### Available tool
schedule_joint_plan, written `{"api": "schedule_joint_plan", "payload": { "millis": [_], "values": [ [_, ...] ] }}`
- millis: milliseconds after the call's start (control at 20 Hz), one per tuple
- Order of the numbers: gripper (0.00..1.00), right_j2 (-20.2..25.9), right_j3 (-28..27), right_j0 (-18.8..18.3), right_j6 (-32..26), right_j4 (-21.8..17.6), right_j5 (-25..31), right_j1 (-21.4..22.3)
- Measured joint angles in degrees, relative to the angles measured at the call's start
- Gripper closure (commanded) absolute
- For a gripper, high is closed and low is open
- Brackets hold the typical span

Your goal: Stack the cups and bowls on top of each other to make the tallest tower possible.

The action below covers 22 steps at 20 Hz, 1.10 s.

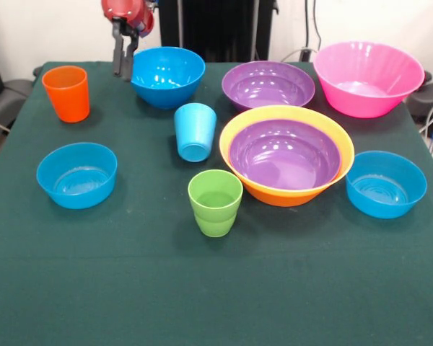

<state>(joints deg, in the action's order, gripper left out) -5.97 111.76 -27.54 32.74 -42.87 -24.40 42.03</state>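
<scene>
Stacking has barely begun: only one purple bowl (284,153) sits nested inside the orange-yellow bowl (286,189), and I judge that pair to be the sole start of a tower, with everything else standing alone on the green table (216,288).

Taking the orange-yellow bowl as the landmark and reading from the left: the orange cup (66,93) stands upright far to its left and further back. A blue bowl (77,174) lies well to its left, at about the same depth. The gripper (124,66) hangs at the back edge, far left of the landmark, between the orange cup and a second blue bowl (167,76); its two dark fingers hang close together with only a slim gap, holding nothing. The light blue cup (195,131) lies on its side just left of the landmark. The green cup (215,202) stands upright to its left and slightly nearer the camera. Behind the landmark sits the second purple bowl (268,84). The pink bowl (368,78) is behind and to its right. A third blue bowl (386,184) rests just beside its right rim.

Counted: three cups, seven bowls, namely three blue, two purple, one pink, one orange-yellow. By my estimate, eight pieces remain to be stacked.
</scene>
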Motion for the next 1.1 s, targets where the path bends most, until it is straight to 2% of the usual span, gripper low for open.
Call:
{"api": "schedule_joint_plan", "payload": {
  "millis": [50,200,250,500,550,700,800,850,1100],
  "values": [
    [0.0,-2.42,0.34,1.89,0.0,1.36,-3.42,-1.21],
    [0.0,-4.52,0.59,3.45,0.0,2.7,-6.83,-2.71],
    [0.0,-6.32,0.93,4.67,0.0,3.87,-10.26,-4.29],
    [0.0,-9.13,1.61,6.14,0.0,5.29,-15.21,-7.12],
    [0.0,-10.53,2.02,7.24,0.0,6.54,-16.67,-8.42],
    [0.0,-11.76,2.55,8.78,0.0,8.08,-17.35,-9.31],
    [0.0,-12.66,3.15,10.69,0.0,9.48,-17.35,-9.64],
    [0.0,-13.32,3.7,12.82,0.0,10.78,-17.34,-9.58],
    [0.0,-14.35,4.08,17.07,0.0,13.38,-17.35,-9.1]
  ]
}}
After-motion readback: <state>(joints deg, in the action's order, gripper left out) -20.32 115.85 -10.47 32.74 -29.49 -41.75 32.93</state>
